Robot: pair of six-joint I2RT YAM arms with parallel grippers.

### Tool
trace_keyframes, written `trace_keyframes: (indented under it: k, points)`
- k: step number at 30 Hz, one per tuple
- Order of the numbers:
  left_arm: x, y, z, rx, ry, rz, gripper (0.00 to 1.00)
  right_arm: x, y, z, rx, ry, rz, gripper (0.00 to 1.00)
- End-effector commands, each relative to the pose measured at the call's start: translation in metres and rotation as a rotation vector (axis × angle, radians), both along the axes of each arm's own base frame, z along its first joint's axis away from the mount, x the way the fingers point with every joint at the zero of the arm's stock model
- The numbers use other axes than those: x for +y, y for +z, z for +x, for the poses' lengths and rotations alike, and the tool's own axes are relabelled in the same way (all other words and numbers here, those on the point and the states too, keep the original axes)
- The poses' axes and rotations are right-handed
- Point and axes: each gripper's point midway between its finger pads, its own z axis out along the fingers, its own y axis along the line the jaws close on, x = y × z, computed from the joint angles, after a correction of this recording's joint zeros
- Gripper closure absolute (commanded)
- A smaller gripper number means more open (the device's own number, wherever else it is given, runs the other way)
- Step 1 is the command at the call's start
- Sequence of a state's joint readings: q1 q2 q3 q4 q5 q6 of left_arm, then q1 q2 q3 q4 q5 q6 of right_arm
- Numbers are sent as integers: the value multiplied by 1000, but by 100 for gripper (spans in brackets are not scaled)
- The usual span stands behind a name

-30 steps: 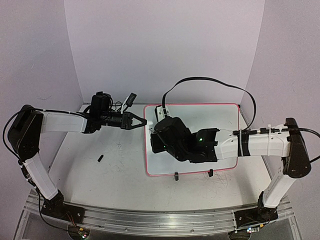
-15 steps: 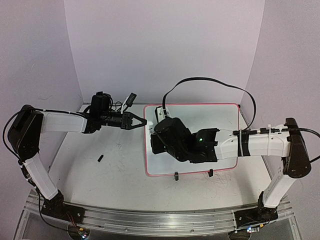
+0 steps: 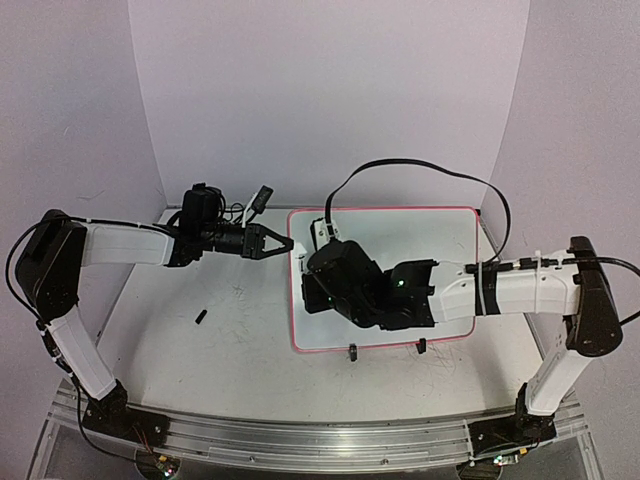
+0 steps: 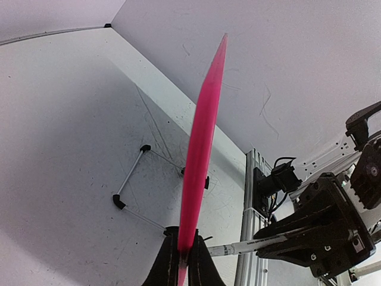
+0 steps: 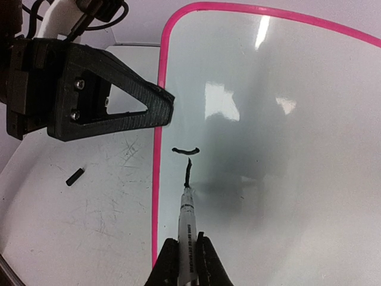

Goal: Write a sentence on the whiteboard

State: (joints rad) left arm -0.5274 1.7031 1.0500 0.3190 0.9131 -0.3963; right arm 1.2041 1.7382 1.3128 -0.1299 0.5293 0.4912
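Observation:
The whiteboard (image 3: 430, 240), white with a pink border, lies on the table at centre right. My left gripper (image 3: 285, 243) is shut on its left edge, seen as a pink strip (image 4: 205, 119) running up from the gripper (image 4: 184, 253) in the left wrist view. My right gripper (image 5: 187, 259) is shut on a white marker (image 5: 187, 223). The marker tip touches the whiteboard (image 5: 286, 149) near its left border. A short black horizontal stroke (image 5: 184, 150) and a vertical stroke (image 5: 189, 170) lie just ahead of the tip. In the top view the right fingers are hidden under the wrist.
A small black cap (image 3: 201, 317) lies on the scribbled tabletop left of the board. Two black clips (image 3: 352, 351) (image 3: 421, 346) sit on the board's near edge. White walls close in the back and both sides. A black cable (image 3: 420, 165) arcs over the board.
My right gripper with the marker has shifted slightly toward the near edge of the board. The left arm and the board have not moved.

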Motion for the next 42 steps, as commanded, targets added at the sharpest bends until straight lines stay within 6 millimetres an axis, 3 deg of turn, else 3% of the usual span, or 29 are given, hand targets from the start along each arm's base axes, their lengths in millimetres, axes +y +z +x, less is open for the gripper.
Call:
trace_keyframes:
  k: [1,18,27,30,34,37,42]
  points:
    - [-1,15,-10,0,-29,-32,100,-2,-12,-5,21,-4,-22,100]
    - [-1,14,-10,4,-29,-31,100,14,-18,-9,31,23,-30,100]
    - [0,15,-11,1,-29,-32,100,22,-3,-3,-7,21,-23,100]
    - [0,16,-11,0,-29,-32,100,18,9,-6,-8,24,8,100]
    - [1,14,-12,-2,-24,-29,100,-2,21,-19,5,18,60,100]
    - [0,13,-12,2,-26,-28,100,-16,17,-18,1,-19,56,100]
    - [0,11,-11,8,-27,-26,100,-15,15,-10,-12,-39,44,100]
